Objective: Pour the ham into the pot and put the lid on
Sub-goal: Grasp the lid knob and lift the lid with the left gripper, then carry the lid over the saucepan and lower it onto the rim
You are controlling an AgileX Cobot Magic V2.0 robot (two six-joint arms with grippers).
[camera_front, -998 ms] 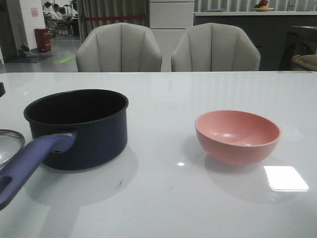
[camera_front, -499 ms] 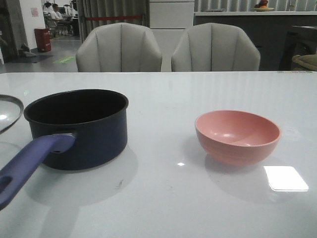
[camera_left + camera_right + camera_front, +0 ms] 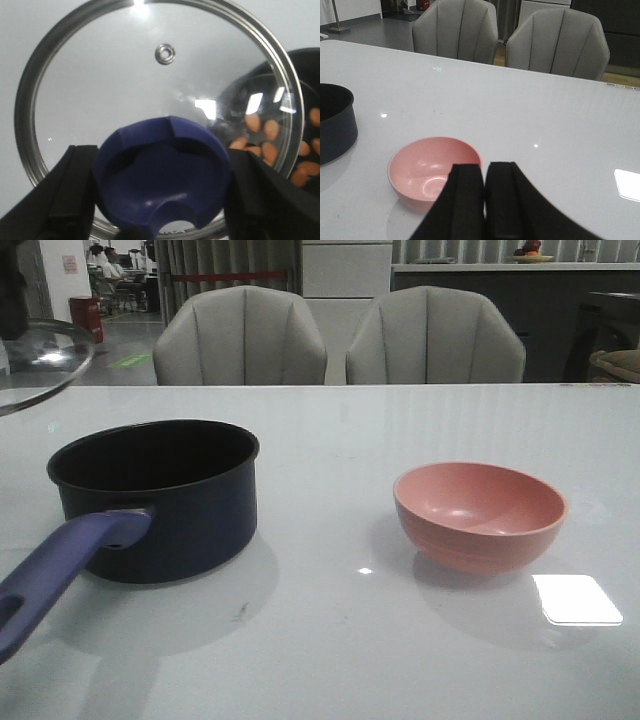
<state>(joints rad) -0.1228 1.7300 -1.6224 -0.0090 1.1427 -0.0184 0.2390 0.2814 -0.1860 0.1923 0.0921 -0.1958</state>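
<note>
The dark navy pot (image 3: 160, 495) with its long purple-blue handle (image 3: 60, 570) stands on the left of the table. In the left wrist view, orange ham chunks (image 3: 265, 137) lie inside the pot (image 3: 305, 100). My left gripper (image 3: 162, 185) is shut on the blue knob (image 3: 162, 170) of the glass lid (image 3: 100, 85). The lid (image 3: 40, 360) hangs in the air, above and to the left of the pot, at the front view's left edge. The right gripper (image 3: 485, 172) is shut and empty, well short of the pink bowl (image 3: 432, 170).
The pink bowl (image 3: 480, 515) sits empty right of centre on the white table (image 3: 330, 630). Two grey chairs (image 3: 240, 340) stand behind the far table edge.
The lid has risen from table level at the far left to well above the pot's rim. Pot and bowl have not moved.
</note>
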